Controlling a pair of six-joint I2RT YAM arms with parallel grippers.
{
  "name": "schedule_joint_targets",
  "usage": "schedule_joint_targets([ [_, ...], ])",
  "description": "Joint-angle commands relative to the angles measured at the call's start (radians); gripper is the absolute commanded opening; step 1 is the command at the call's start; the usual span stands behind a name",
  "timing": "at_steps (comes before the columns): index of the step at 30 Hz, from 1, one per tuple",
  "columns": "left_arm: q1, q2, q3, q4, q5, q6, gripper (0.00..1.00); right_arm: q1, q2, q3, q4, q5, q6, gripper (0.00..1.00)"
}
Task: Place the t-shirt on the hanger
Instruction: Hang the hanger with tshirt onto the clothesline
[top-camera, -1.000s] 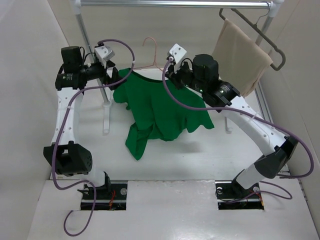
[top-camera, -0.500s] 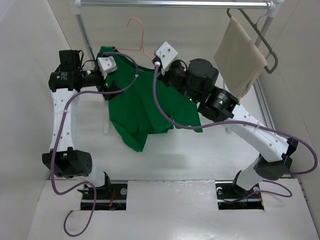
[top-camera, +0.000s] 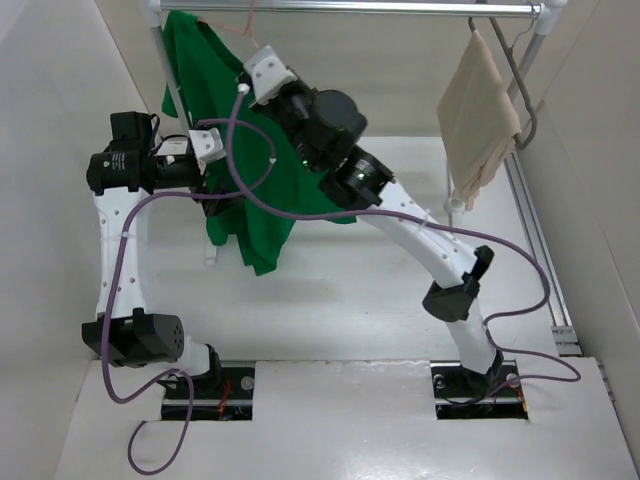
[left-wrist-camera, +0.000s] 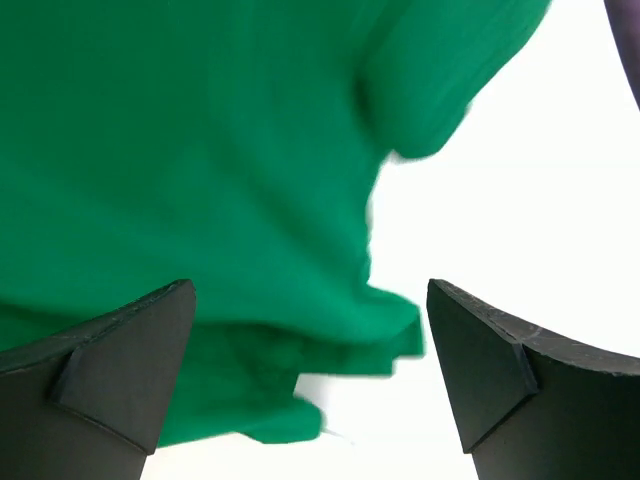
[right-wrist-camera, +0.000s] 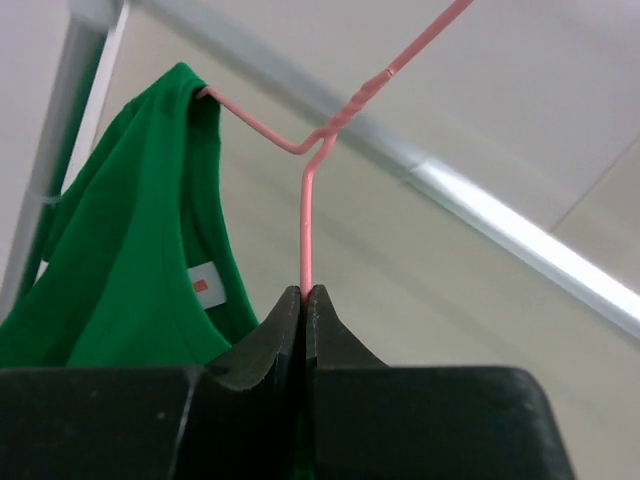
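Note:
The green t-shirt (top-camera: 262, 175) hangs on the pink hanger (top-camera: 247, 22), up by the left end of the rail. My right gripper (top-camera: 255, 55) is shut on the hanger's wire just below its twisted neck; the right wrist view shows the jaws (right-wrist-camera: 304, 292) pinching the pink wire (right-wrist-camera: 304, 210), with the t-shirt's collar and label (right-wrist-camera: 130, 270) draped over the hanger's left shoulder. My left gripper (top-camera: 213, 182) is open beside the hanging shirt's lower body. In the left wrist view its fingers (left-wrist-camera: 308, 300) stand wide apart with the blurred green fabric (left-wrist-camera: 200, 150) beyond them.
A metal rail (top-camera: 400, 8) runs across the top on a left post (top-camera: 170, 75). A beige cloth (top-camera: 480, 110) hangs on a grey hanger (top-camera: 518, 75) at the rail's right end. White walls close in on both sides.
My right gripper has lifted the hanger and t-shirt up and to the left, to the rail. The shirt now hangs straight down. My left gripper has moved level along the shirt.

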Motion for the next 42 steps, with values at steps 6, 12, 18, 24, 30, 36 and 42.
schedule_joint_targets([
  [6,0.003,-0.04,-0.041,-0.026,0.056,0.02,1.0,-0.031,0.089,0.032,0.21,0.065,-0.041,0.0],
  [12,0.003,-0.049,-0.041,-0.026,0.067,0.02,1.0,-0.053,0.147,0.101,0.239,0.078,-0.041,0.0],
  [18,0.003,-0.049,-0.041,-0.026,0.067,0.02,1.0,-0.019,0.036,-0.068,0.314,0.052,-0.096,0.0],
  [24,0.003,-0.049,-0.061,-0.026,0.076,0.02,1.0,0.013,0.017,-0.088,0.42,0.091,-0.182,0.0],
  [30,0.003,-0.049,-0.061,-0.026,0.086,0.03,1.0,0.001,0.144,0.076,0.443,0.115,-0.262,0.0],
  [36,0.003,-0.067,-0.092,-0.026,0.086,0.03,1.0,-0.056,0.212,0.076,0.443,0.124,-0.262,0.0],
  [42,0.003,-0.076,-0.112,-0.026,0.086,0.03,1.0,-0.067,0.241,0.076,0.379,0.101,-0.23,0.0],
])
